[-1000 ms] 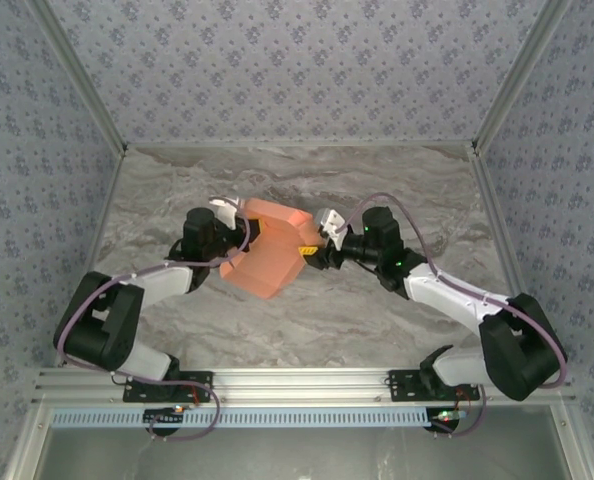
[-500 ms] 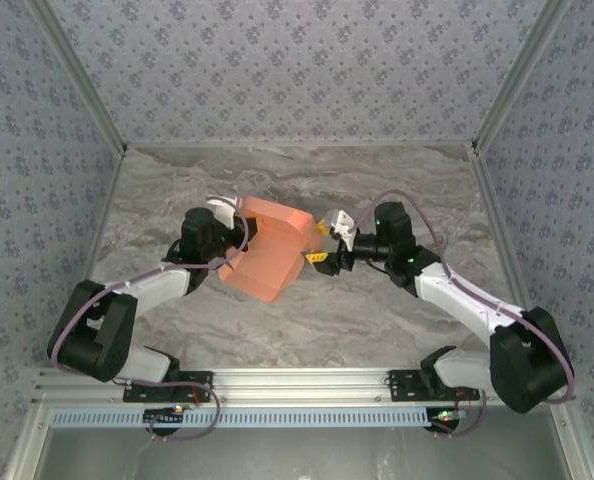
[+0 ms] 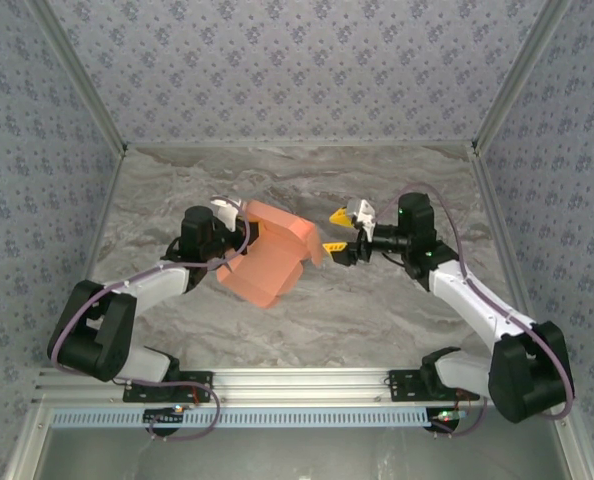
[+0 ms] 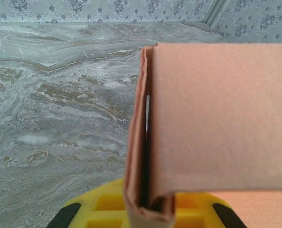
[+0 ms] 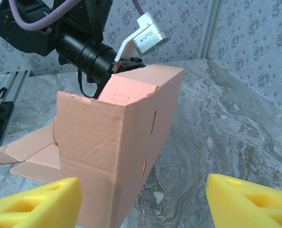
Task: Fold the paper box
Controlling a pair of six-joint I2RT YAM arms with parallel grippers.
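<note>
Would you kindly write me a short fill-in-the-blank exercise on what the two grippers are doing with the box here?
1. The left gripper is ___ on one edge of the paper box.
2. The right gripper is apart from the box, with its jaws ___.
3. The right gripper's fingers are ___ in colour.

Missing words: shut; open; yellow.

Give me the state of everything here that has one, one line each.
paper box: partly folded, end flaps loose, one wall pinched by the left claw.
left claw: shut on the paper box's wall.
right claw: open, holding nothing, clear of the paper box.
</note>
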